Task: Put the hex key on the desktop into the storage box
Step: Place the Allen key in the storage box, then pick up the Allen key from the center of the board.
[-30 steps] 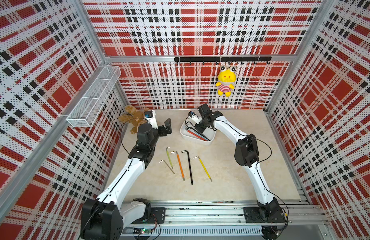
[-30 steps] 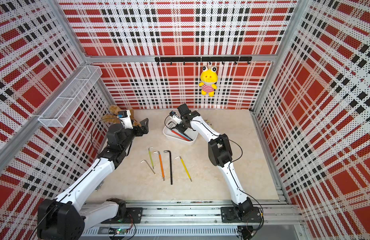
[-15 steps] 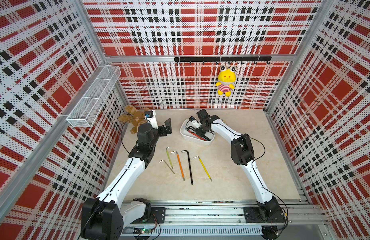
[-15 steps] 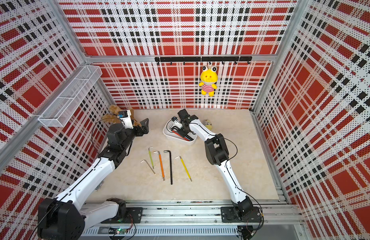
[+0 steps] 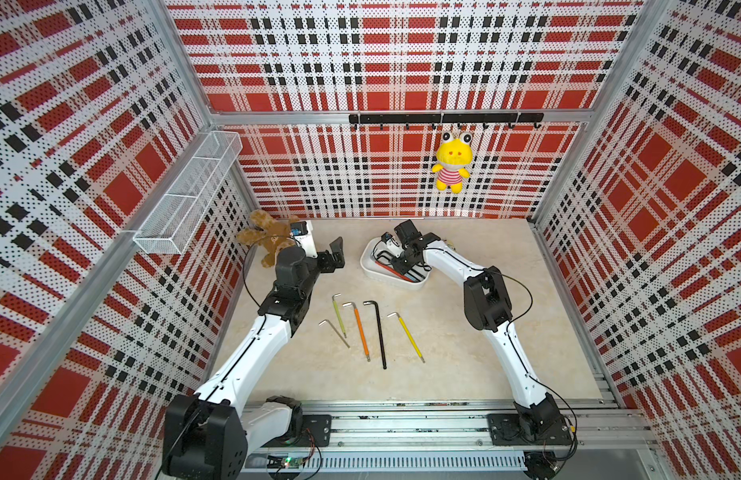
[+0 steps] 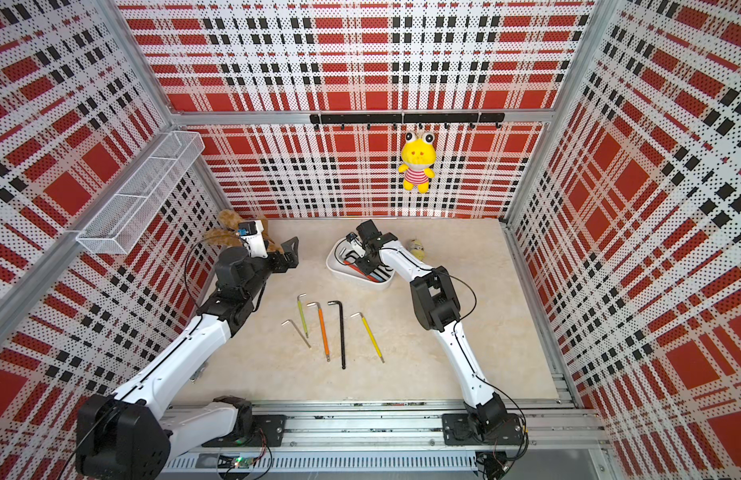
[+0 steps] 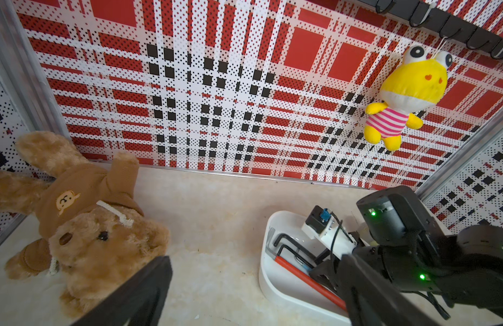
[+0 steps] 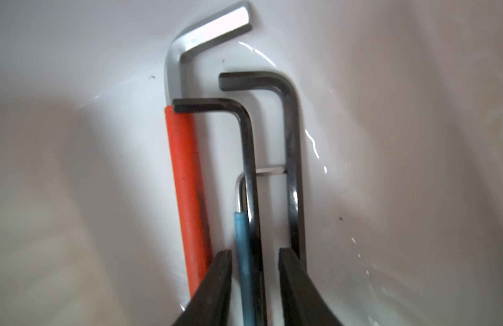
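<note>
Right-wrist view: with the blue key [image 8: 241, 237] laid in the box [image 8: 75, 141] and the right pincer [image 8: 255, 251] half-parted around it, gripping nothing, the jaws should be raised straight up so no key is dragged out, five keys [image 5: 379, 336] lying on the counter [image 5: 464, 353] outside the box.

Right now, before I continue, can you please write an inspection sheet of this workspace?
Surface: desktop cream, marbled, no spill seen.
Job's things: storage box holds four hex keys; five hex keys lie in a row on the desktop.
Clutter: teddy bear by the left wall; small yellow object to the right of the box.
Grippers: left gripper open, empty; right gripper in the box, jaws parted around the blue-sleeved key.
Cables: black cables loop beside both arms.
Surroundings: plaid walls, wire basket, hook rail with yellow plush.
</note>
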`<state>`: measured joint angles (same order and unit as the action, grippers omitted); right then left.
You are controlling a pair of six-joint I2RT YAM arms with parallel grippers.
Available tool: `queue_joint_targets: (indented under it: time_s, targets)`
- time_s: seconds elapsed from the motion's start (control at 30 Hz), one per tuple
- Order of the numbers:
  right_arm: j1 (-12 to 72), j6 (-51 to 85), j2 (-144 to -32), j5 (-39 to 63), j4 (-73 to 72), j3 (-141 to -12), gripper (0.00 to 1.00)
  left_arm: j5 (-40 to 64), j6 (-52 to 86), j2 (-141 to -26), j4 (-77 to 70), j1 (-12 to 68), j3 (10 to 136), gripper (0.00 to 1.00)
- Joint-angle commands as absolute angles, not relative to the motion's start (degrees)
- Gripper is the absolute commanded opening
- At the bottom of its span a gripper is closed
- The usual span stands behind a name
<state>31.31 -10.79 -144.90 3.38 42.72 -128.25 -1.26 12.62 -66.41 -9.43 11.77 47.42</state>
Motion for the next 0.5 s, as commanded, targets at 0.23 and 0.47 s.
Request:
queue_joint_targets:
  time_s: [0.23,0.47]
  targets:
    - [32.6,-7.65,-128.98,2.43,33.27,-119.16,0.43,-1.23,12.39,-66.3,-10.54,12.48,47.64,0.99]
    - [33.74,-2.26,-117.93,0.19,35.53,-112.29,0.42,-0.79,12.57,-66.64,-10.99,12.57,47.33,0.99]
